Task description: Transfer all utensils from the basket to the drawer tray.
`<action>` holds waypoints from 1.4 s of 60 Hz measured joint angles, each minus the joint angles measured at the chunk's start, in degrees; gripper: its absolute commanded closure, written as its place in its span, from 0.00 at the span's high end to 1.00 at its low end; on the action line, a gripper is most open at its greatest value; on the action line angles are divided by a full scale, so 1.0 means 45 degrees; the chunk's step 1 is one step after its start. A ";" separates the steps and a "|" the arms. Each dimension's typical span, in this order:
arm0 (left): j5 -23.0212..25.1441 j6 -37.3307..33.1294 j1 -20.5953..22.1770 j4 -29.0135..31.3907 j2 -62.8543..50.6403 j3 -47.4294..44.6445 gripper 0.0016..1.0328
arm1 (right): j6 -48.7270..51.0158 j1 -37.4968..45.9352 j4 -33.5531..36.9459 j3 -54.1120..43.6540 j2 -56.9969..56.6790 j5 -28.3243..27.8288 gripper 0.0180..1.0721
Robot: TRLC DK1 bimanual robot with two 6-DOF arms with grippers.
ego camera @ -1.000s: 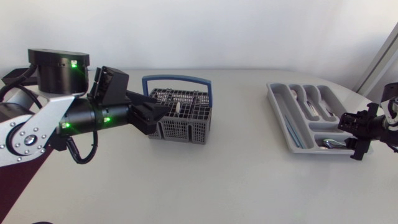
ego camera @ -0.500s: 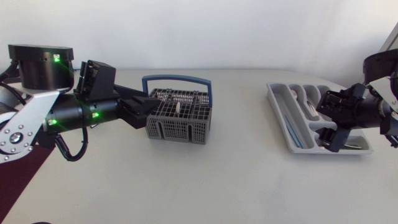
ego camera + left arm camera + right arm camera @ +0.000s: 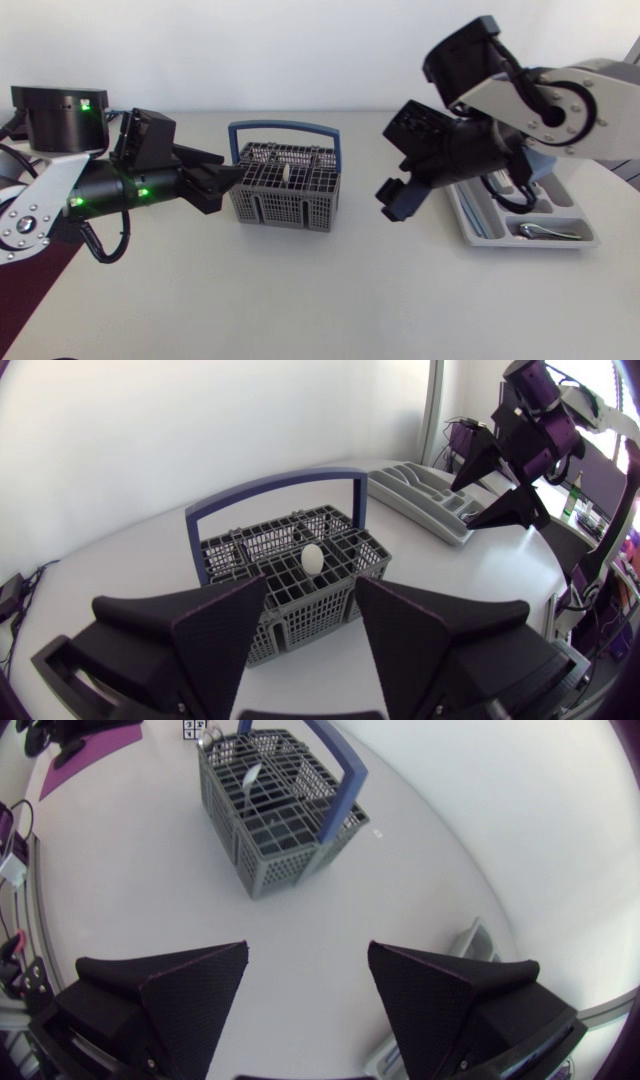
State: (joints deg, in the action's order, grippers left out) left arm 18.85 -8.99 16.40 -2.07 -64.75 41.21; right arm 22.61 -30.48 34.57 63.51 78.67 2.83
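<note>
Blue-handled grey mesh basket (image 3: 285,195) holds a white utensil (image 3: 312,556); left claw (image 3: 311,585) wide at 9 o'clock, right claw (image 3: 307,955) wide at 3.

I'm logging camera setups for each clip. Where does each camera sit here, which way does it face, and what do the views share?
Head view: fixed above the table, looking down; both arms show, left gripper by the basket, right gripper between basket and tray.
Left wrist view: on the left arm, facing across the table at the basket; own open fingers, right arm beyond.
Right wrist view: on the right arm, looking down at the basket ahead; own open fingers.
Shared: all three show the basket holding a pale utensil.
</note>
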 measured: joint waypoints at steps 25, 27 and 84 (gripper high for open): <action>0.1093 -0.0733 -0.1287 -0.0005 -0.0005 -0.0321 0.61 | -0.3978 -0.1710 0.0024 0.3759 0.3599 -0.0831 0.82; 0.1107 -0.0748 -0.1292 -0.0010 -0.0005 -0.0321 0.61 | -0.4163 -0.1719 -0.0010 0.3934 0.3808 -0.0971 0.82; 0.1807 -0.1161 -0.1894 -0.0593 -0.0874 -0.0364 0.61 | -0.7038 -0.1817 -0.2123 0.5877 0.7218 -0.2307 0.42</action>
State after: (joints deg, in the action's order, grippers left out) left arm 26.98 -14.22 7.88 -4.73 -68.69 39.57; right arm -9.06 -38.65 25.02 89.95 111.15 -7.55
